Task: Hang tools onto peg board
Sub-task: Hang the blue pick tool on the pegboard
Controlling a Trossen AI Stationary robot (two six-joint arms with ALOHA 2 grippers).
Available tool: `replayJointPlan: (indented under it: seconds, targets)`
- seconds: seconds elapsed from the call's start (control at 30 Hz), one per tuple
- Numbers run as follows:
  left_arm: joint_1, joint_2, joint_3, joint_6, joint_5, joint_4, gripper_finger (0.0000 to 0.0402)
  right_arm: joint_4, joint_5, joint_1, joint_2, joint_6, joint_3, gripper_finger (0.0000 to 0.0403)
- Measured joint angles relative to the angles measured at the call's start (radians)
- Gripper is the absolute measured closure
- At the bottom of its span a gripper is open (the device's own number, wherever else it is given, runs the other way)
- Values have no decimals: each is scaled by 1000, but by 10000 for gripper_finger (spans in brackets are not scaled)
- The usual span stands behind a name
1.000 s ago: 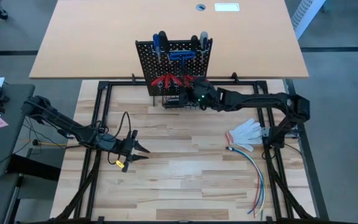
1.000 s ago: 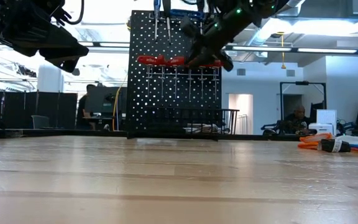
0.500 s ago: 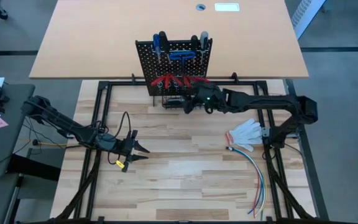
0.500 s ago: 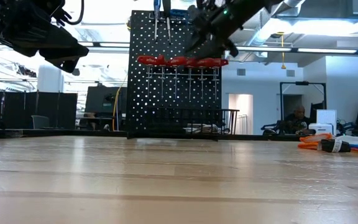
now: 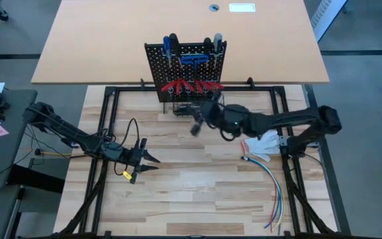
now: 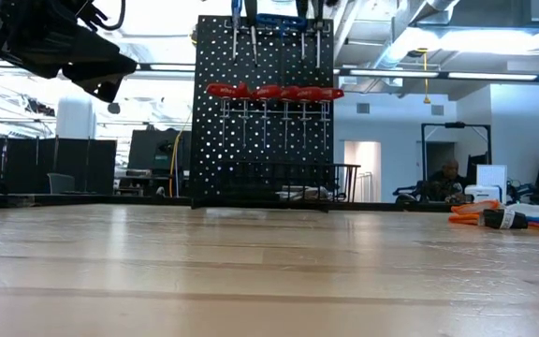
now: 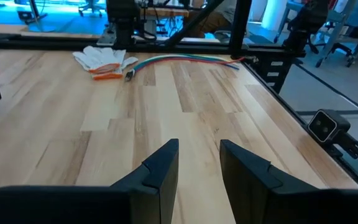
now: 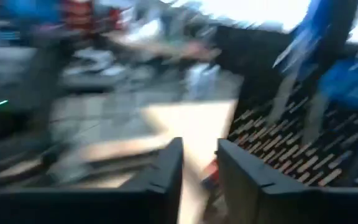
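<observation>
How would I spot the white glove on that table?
Start at the black peg board standing at the table's far edge, then look toward the right arm's side. The white glove lies flat there, orange-trimmed, just above the bundle of coloured wires, soft beside thin strands.

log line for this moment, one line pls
right gripper: open, empty, off peg board | left gripper: open, empty, waiting | red-handled screwdrivers: hung

Robotics lab in an open-plan office

Beyond the left gripper [image 7: 199, 163], black frame rails [image 7: 55, 42] edge the wooden table [image 7: 185, 112]; behind stand monitors [image 6: 152, 150], ceiling strip lights [image 6: 457, 73] and a seated person [image 6: 449, 178].
</observation>
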Motion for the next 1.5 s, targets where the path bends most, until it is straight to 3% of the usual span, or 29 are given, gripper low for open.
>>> replayJointPlan:
  seconds: [0.07, 0.17, 0.3, 0.53, 0.73, 1.17, 1.5]
  targets:
    - [0, 0, 0, 0, 0, 5, 291, 111, 112, 0, 59, -142, 54, 324]
    - [0, 0, 0, 0, -2, 3, 291, 114, 259, -22, 139, -291, 179, 379]
    - [0, 0, 0, 3, -5, -4, 291, -10, 348, -61, 211, -340, 356, 392]
    - [-26, 0, 0, -3, -5, -34, 291, -284, 347, -115, 270, -251, 589, 400]
    - [-50, 0, 0, -3, -21, -35, 291, -504, 291, -174, 270, -89, 639, 399]
    - [-59, 0, 0, 0, -47, -29, 291, -487, 283, -158, 262, -116, 642, 399]
    - [-59, 0, 0, -2, -46, -28, 291, -498, 285, -211, 268, -104, 642, 400]
